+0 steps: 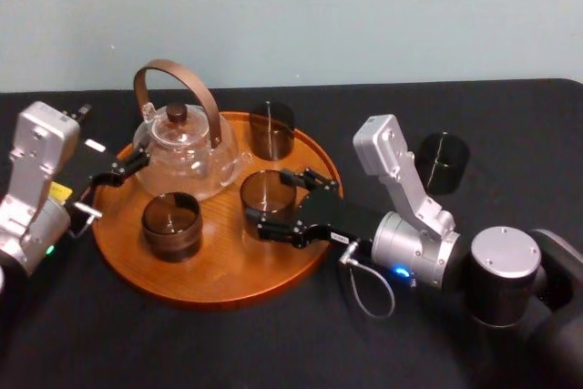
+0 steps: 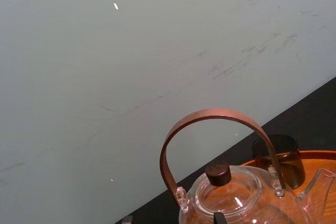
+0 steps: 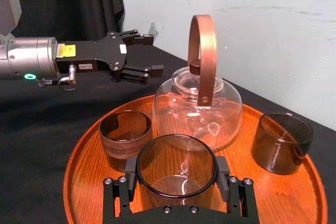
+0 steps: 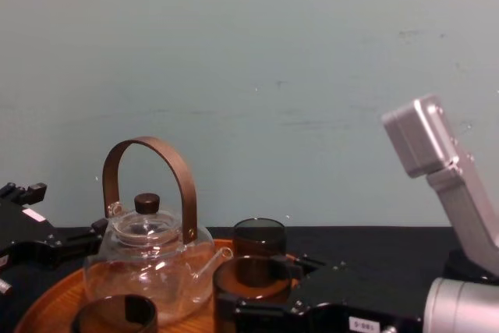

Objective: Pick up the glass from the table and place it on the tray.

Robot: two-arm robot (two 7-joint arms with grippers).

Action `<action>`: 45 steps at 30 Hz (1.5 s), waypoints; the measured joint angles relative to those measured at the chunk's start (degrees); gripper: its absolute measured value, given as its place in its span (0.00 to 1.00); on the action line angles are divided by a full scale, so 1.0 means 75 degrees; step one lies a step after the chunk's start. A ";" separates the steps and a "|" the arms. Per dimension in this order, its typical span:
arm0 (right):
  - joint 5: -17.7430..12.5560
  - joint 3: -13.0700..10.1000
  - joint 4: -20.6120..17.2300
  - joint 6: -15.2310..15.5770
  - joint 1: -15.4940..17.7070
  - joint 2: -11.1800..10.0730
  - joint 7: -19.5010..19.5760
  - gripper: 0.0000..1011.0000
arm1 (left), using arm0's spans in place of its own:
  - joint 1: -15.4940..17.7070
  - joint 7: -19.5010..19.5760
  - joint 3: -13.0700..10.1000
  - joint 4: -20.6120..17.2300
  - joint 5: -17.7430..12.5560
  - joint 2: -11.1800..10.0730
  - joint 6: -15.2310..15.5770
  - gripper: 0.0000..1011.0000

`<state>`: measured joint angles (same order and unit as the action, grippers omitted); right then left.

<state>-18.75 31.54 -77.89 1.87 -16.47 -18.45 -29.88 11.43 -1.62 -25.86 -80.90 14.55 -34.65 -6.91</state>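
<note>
the right hand (image 1: 278,203) is open around a dark glass (image 1: 265,190) at centre frame, inside the rim of the round wooden tray (image 1: 219,272) on the black counter (image 1: 510,116). at left, the left hand (image 1: 123,168) hangs spread open beside the teapot (image 1: 187,148).

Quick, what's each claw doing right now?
Left gripper: open, empty.
Right gripper: open around the glass, on the tray.
</note>
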 joint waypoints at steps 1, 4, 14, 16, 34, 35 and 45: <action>-0.0003 0.0010 0.0043 -0.0021 -0.0015 0.0018 -0.0022 0.89 | -0.0001 0.0000 0.0000 0.0000 0.0000 0.0000 0.0000 0.99; -0.0051 0.0051 0.0215 -0.0086 -0.0087 0.0082 -0.0130 0.89 | 0.0000 0.0000 0.0000 0.0000 0.0000 0.0000 0.0000 0.99; -0.0115 0.0140 0.0587 -0.0172 -0.0197 0.0189 -0.0234 0.89 | 0.0000 0.0000 0.0000 0.0000 0.0000 0.0000 0.0000 0.99; -0.0120 0.0149 0.0642 -0.0179 -0.0209 0.0202 -0.0245 0.89 | 0.0000 0.0000 0.0000 0.0000 0.0000 0.0000 0.0000 0.99; -0.0143 0.0253 0.1000 -0.0224 -0.0301 0.0314 -0.0335 0.89 | 0.0000 0.0000 0.0000 0.0000 0.0000 0.0000 0.0000 0.99; -0.0142 0.0253 0.1000 -0.0224 -0.0301 0.0313 -0.0335 0.89 | -0.0001 0.0000 0.0000 0.0000 0.0000 0.0000 0.0000 0.99; -0.0140 0.0251 0.0992 -0.0220 -0.0301 0.0309 -0.0330 0.98 | 0.0000 0.0000 0.0000 0.0000 0.0000 0.0000 0.0000 0.99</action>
<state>-19.80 33.42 -70.45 0.22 -18.72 -16.13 -32.35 11.43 -1.62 -25.86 -80.90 14.55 -34.64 -6.91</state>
